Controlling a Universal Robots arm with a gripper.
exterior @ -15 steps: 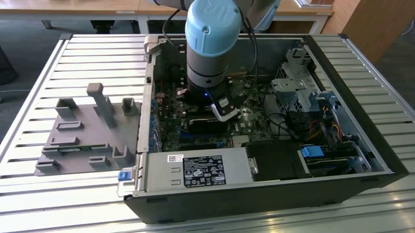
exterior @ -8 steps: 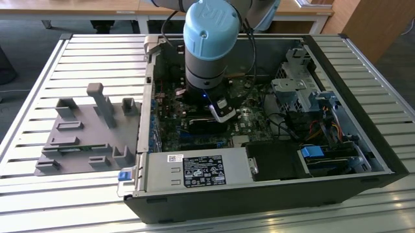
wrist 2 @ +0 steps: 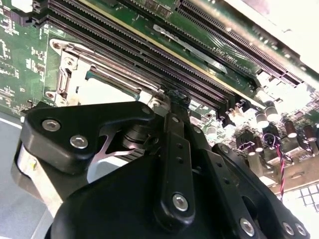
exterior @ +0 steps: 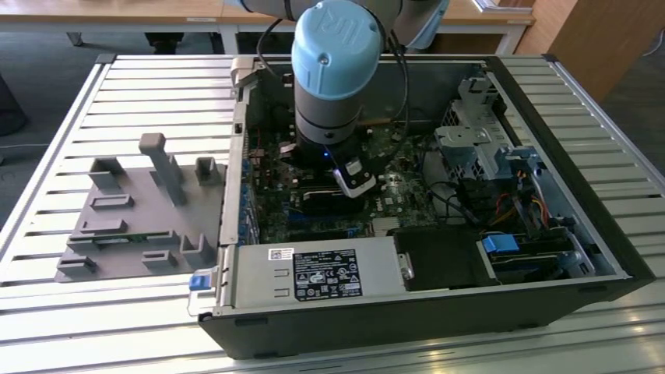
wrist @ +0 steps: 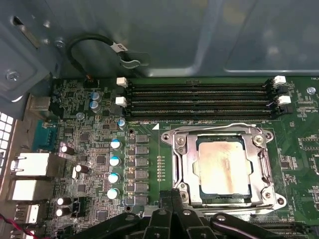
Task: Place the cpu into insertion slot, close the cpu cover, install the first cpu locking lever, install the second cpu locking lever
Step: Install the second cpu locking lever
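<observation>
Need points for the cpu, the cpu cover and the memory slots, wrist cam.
cpu point(wrist: 223, 167), first wrist view: middle of its pale metal top.
cpu cover point(wrist: 185, 172), first wrist view: a side bar of the silvery frame.
memory slots point(wrist: 199, 99), first wrist view: middle of the black rows.

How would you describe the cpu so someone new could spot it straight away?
Find the green motherboard inside the open computer case. Below its long black memory slots sits the cpu cover. The cpu is the flat, pale silvery square in its window, the only smooth plain metal face there.
</observation>
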